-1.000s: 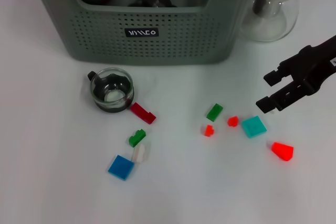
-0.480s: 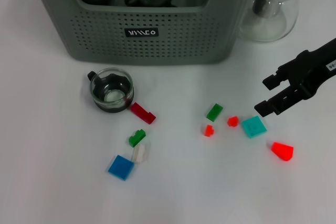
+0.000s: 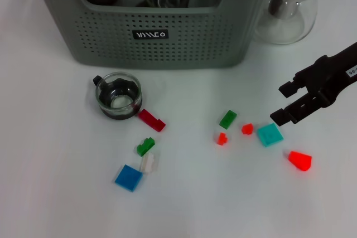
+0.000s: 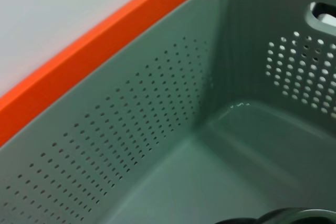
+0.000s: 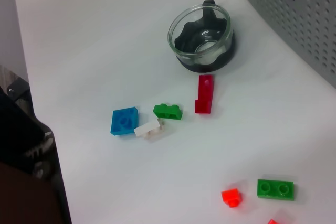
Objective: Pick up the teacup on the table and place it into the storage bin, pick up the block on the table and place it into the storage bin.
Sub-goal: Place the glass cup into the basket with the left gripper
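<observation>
Apparently storage bin (image 3: 167, 43) label (image 3: 150, 34) reads "MISCO".

Scattered blocks (image 3: 270, 134) under right end effector (image 3: 284, 103)

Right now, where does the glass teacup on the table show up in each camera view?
Head view: teacup on the table just in front of the storage bin, left of centre.
Left wrist view: not in it; just the bin's inside and a dark cup's rim at the bottom edge.
Right wrist view: teacup near the bin's labelled wall.
Shared landmark: dark red block beside the cup.
</observation>
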`<action>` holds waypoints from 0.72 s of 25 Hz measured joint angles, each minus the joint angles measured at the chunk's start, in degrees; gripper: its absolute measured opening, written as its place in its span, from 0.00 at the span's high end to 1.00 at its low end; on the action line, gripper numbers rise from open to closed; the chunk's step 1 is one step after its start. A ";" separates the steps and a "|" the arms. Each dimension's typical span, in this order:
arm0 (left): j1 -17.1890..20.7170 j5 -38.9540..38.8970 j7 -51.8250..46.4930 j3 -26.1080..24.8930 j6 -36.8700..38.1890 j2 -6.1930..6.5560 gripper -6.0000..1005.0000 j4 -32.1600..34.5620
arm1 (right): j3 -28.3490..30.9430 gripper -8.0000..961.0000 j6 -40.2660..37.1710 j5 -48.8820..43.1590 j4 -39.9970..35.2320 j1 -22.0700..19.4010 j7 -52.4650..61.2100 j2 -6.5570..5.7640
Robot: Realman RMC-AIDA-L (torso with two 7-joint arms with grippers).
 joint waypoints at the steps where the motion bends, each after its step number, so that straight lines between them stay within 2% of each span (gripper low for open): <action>1: 0.04 0.00 0.00 0.52 0.02 -0.04 0.93 -0.01 | 0.02 0.05 0.03 -0.01 0.00 0.00 0.00 -0.01; 18: 0.13 0.00 0.13 1.66 -0.02 -0.35 0.93 -0.04 | -0.02 0.05 0.63 0.00 0.00 -0.05 -0.03 -0.01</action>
